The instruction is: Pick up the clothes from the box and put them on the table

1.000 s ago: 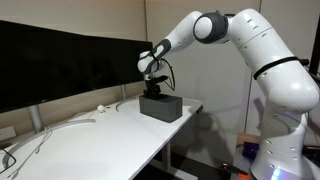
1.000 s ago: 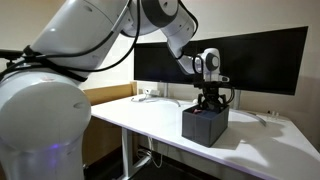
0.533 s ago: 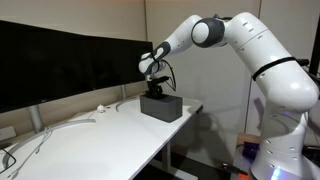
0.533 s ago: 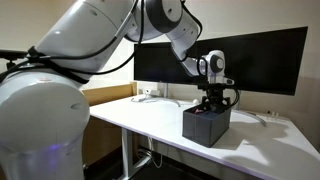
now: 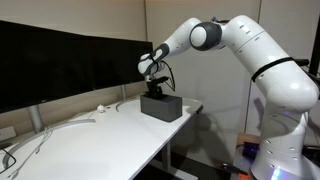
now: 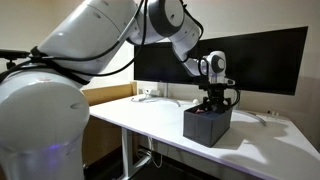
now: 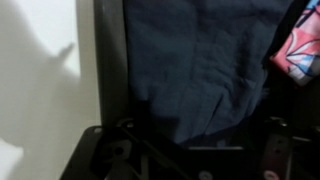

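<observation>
White table (image 5: 110, 130), long, smooth top; black monitors (image 5: 60, 60) along the wall behind. On it, near one end: box (image 6: 205, 125), small, low, dark matte. Inside, clothes: navy garment (image 7: 200, 60), plain, soft, creased, filling most of the wrist view; pink-and-red patterned garment (image 7: 300, 45) at its edge. At the box mouth, end effector (image 6: 212, 101), fingers spread wide over the navy fabric, nothing gripped

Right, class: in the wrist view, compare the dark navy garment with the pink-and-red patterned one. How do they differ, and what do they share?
Colour: the navy garment is plain and dark; the patterned garment is pink and red with pale patches. Extent: the navy garment fills most of the view; the patterned garment shows only at the right edge. Shared: both are soft fabric and appear to lie in the box.
</observation>
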